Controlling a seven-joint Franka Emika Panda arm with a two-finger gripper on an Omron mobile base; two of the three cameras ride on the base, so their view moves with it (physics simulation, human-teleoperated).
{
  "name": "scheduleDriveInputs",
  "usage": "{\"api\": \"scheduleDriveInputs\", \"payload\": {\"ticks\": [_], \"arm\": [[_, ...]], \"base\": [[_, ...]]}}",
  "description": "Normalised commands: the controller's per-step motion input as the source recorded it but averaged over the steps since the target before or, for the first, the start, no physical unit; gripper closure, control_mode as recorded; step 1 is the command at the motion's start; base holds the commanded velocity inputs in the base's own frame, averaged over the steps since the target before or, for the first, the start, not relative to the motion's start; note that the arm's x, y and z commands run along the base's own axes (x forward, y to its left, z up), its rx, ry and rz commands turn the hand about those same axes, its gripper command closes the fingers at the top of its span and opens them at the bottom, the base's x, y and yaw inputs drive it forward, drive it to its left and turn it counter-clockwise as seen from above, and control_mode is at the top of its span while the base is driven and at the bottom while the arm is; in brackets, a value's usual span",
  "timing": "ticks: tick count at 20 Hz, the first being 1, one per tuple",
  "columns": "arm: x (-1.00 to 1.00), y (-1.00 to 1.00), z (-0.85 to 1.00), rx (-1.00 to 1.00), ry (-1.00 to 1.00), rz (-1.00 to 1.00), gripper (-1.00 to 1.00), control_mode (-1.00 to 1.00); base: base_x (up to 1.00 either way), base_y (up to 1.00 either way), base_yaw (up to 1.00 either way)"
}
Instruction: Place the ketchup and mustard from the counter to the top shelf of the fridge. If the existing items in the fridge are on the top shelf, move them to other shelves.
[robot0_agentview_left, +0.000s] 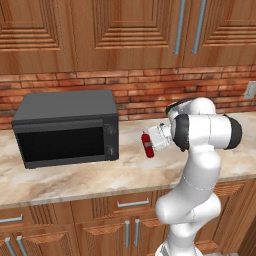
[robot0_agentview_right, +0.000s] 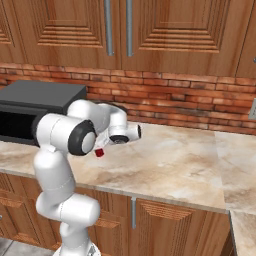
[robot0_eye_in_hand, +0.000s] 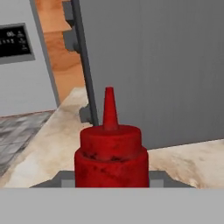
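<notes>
One bottle, the ketchup (robot0_eye_in_hand: 110, 153), sits clamped between the closed end effector (robot0_agentview_left: 150, 145) fingers just above the desk (robot0_agentview_left: 100, 182) beside the microwave (robot0_agentview_left: 67, 127), so carrying it to the fridge's top shelf seems next.

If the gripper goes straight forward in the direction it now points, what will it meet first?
Probably the microwave. The gripper, shut on the ketchup, points toward the microwave's grey side wall, which fills the hand view behind the bottle. Only bare counter seems to lie between, though the depth is unclear.
</notes>
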Motion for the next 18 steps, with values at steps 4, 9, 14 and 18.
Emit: {"api": "scheduleDriveInputs", "payload": {"ticks": [4, 9, 14, 18], "arm": [[-0.37, -0.18, 0.91, 0.07, -0.14, -0.06, 1.00, -1.00], [-0.49, -0.12, 1.00, 0.09, -0.20, -0.10, 1.00, -1.00], [-0.67, -0.05, 1.00, 0.12, -0.20, -0.11, 1.00, -1.00], [-0.74, 0.00, 1.00, 0.10, -0.23, -0.08, 1.00, -1.00]], "base": [[0.00, 0.00, 0.00], [0.00, 0.00, 0.00], [0.00, 0.00, 0.00], [0.00, 0.00, 0.00]]}}
